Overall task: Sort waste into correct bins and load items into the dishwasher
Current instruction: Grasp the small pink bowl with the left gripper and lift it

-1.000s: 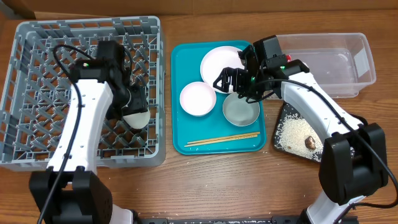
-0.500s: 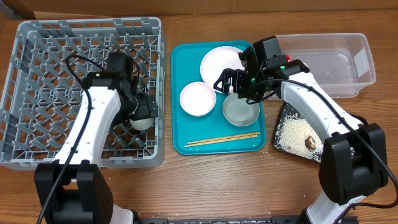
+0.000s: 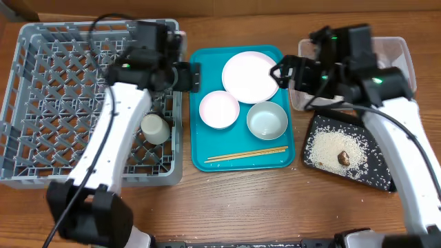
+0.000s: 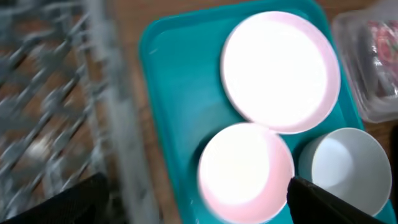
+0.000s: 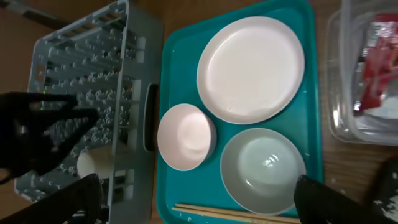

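Note:
The small white cup [image 3: 155, 128] stands in the grey dishwasher rack [image 3: 41, 103] near its right wall. My left gripper [image 3: 192, 76] is open and empty over the rack's right edge, beside the teal tray. In the left wrist view its jaws [image 4: 199, 208] hang above a white bowl [image 4: 245, 171]. The pale plate [image 3: 250, 76], that bowl [image 3: 219, 109], a second bowl [image 3: 267, 120] and the chopsticks [image 3: 247, 154] lie on the teal tray. My right gripper [image 3: 286, 77] is open and empty over the tray's right edge, its jaws [image 5: 199, 205] near the pale plate's right rim. The red wrapper [image 5: 376, 68] lies in the clear tub [image 3: 396, 65].
The teal tray [image 3: 200, 148] sits between the rack and the bins. The black tray [image 3: 368, 172] at front right holds loose rice [image 3: 331, 146] and a brown lump [image 3: 342, 158]. A few grains lie on the wood nearby.
My left gripper let go of the cup in the rack and moved up and right to the rack's edge. My right gripper drew back from the second bowl to the right.

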You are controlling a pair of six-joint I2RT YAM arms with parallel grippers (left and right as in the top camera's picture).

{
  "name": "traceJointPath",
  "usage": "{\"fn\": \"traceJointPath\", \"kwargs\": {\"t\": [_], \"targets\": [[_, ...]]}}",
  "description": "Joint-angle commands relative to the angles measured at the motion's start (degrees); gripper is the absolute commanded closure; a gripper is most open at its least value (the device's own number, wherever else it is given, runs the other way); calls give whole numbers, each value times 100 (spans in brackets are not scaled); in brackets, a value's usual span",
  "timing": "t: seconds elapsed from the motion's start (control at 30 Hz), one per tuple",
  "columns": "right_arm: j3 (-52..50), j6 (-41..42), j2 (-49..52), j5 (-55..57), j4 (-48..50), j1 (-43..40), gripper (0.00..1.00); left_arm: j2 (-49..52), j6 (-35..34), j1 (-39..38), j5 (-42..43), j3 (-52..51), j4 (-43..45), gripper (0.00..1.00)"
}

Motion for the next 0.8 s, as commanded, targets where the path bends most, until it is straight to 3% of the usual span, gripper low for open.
{"fn": "traceJointPath", "kwargs": {"t": [0.0,0.17,0.33,0.4,0.43,0.47,0.53,0.77], "targets": [[74,-26,-52,444,-245,0,0,776,911,-273,46,57,313,7],[13,-31,-50,507,-544,0,0,1628,1495,-308,319,61,597,11],[9,-28,-50,505,-577,0,0,1991,1733,-313,374,61,573,22],[9,-28,-50,505,-577,0,0,2072,1733,-313,374,61,555,34],[9,-28,-50,505,-577,0,0,2105,1731,-313,374,61,555,47],[9,-28,-50,505,-579,0,0,2138,1709,-319,372,61,553,67],[9,-28,-50,505,-586,0,0,2146,1709,-319,372,61,540,76],[9,-31,-50,505,-627,0,0,2146,1711,-319,372,61,461,80]]}}
